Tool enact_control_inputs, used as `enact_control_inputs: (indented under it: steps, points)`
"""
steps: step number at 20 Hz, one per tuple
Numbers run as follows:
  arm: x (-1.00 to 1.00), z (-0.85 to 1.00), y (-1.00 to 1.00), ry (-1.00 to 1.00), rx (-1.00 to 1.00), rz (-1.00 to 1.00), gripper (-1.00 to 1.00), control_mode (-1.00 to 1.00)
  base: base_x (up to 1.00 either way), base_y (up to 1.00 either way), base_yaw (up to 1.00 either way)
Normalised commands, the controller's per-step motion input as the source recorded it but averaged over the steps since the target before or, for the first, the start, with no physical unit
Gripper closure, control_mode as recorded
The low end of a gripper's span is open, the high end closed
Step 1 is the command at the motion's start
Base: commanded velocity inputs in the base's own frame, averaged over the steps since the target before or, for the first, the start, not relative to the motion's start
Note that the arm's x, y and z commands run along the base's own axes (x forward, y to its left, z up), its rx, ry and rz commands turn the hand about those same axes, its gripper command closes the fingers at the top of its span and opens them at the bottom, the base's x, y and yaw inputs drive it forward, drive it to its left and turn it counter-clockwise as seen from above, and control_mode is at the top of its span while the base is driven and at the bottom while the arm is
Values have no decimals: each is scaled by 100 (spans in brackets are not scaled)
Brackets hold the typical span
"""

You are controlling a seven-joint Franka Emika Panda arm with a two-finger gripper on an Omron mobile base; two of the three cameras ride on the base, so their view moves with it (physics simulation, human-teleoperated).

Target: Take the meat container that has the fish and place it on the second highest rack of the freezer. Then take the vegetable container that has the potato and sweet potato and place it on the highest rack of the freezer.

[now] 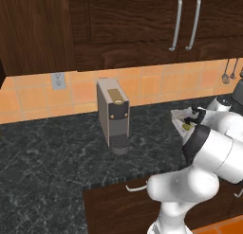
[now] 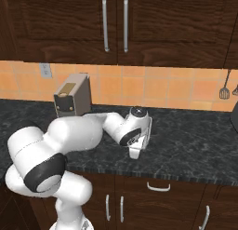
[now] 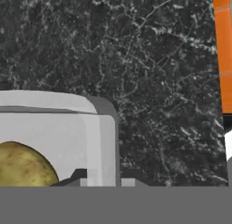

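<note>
Right under your gripper (image 3: 102, 182), jaws closed apparently on its rim, sits the vegetable container (image 3: 54, 137) on the bench (image 3: 158, 60), potato (image 3: 25, 166) inside.

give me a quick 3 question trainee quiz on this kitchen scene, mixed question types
1. True or false: the coffee machine stands on the black counter under the wooden wall cabinets.
2. Multiple choice: in the hand view, what lies inside the white container? A) a fish B) a potato C) a lemon
3. Fill in the blank: the end effector is ____ on the rim of the container.

Key: 1 true. 2 B, the potato sits at the container's lower left in the hand view. 3 shut, with the fingertips astride the rim.
</note>
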Motion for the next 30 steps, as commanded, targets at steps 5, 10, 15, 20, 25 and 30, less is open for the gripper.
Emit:
enact_control_inputs:
  steps: [5, 10, 15, 20, 25, 30]
  points:
    - [-69, 72, 22, -12, 0, -1, 100, -100, 0, 0, 0]
    - [-53, 47, 85, 0, -5, 0, 100, -100, 0, 0, 0]
    - [-44, 51, 61, 10, 0, 0, 100, -100, 0, 0, 0]
    - [-47, 66, 67, 0, 0, -2, 100, -100, 0, 0, 0]
    - [-61, 43, 61, -3, 1, -1, 100, -100, 0, 0, 0]
    - [-77, 22, 0, -15, 15, 0, 100, -100, 0, 0, 0]
